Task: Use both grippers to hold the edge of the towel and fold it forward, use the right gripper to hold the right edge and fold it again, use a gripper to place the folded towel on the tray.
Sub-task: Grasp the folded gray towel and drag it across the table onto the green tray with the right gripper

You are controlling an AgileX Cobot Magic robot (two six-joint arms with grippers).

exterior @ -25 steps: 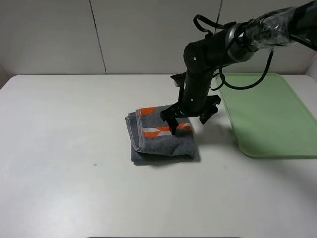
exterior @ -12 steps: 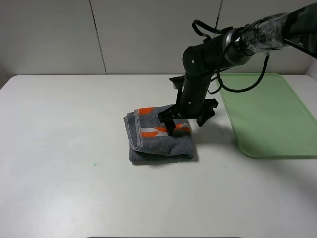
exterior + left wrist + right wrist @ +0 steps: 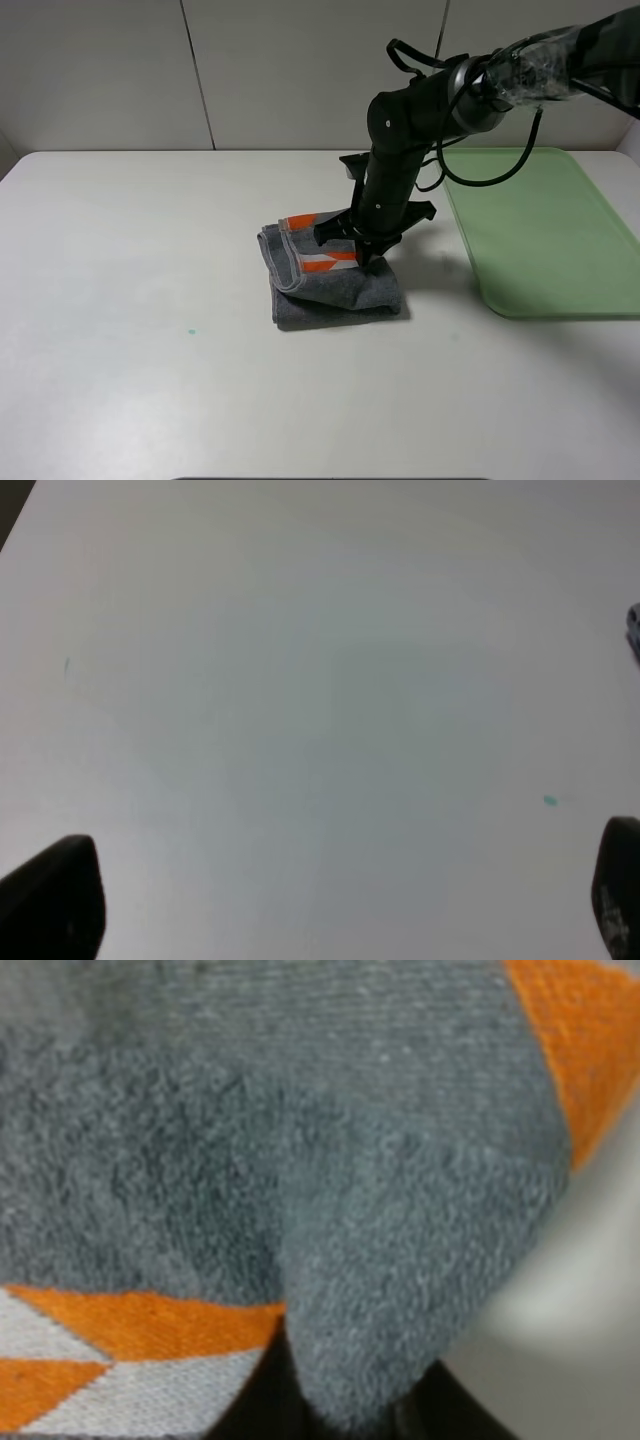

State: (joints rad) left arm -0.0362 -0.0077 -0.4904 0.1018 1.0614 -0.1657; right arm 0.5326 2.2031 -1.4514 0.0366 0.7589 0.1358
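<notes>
The dark grey towel (image 3: 335, 285) with its orange and white band lies folded on the white table, left of the tray (image 3: 545, 230). My right gripper (image 3: 362, 252) points down onto the towel's upper right part and is shut on a pinch of cloth, which bunches up around it. The right wrist view is filled with grey terry and the orange band (image 3: 300, 1160), with the cloth squeezed between the dark fingers (image 3: 250, 1405). My left gripper (image 3: 335, 895) is open over bare table, its fingertips (image 3: 55, 900) far apart. The left arm is outside the exterior high view.
The pale green tray lies at the right edge of the table and holds nothing. A small teal mark (image 3: 190, 331) is on the table left of the towel. A grey panelled wall (image 3: 200, 70) runs behind the table.
My right gripper's fingers have come together on the towel. The cloth has bunched and lifted at the grip, and the towel has shifted slightly to the right.
</notes>
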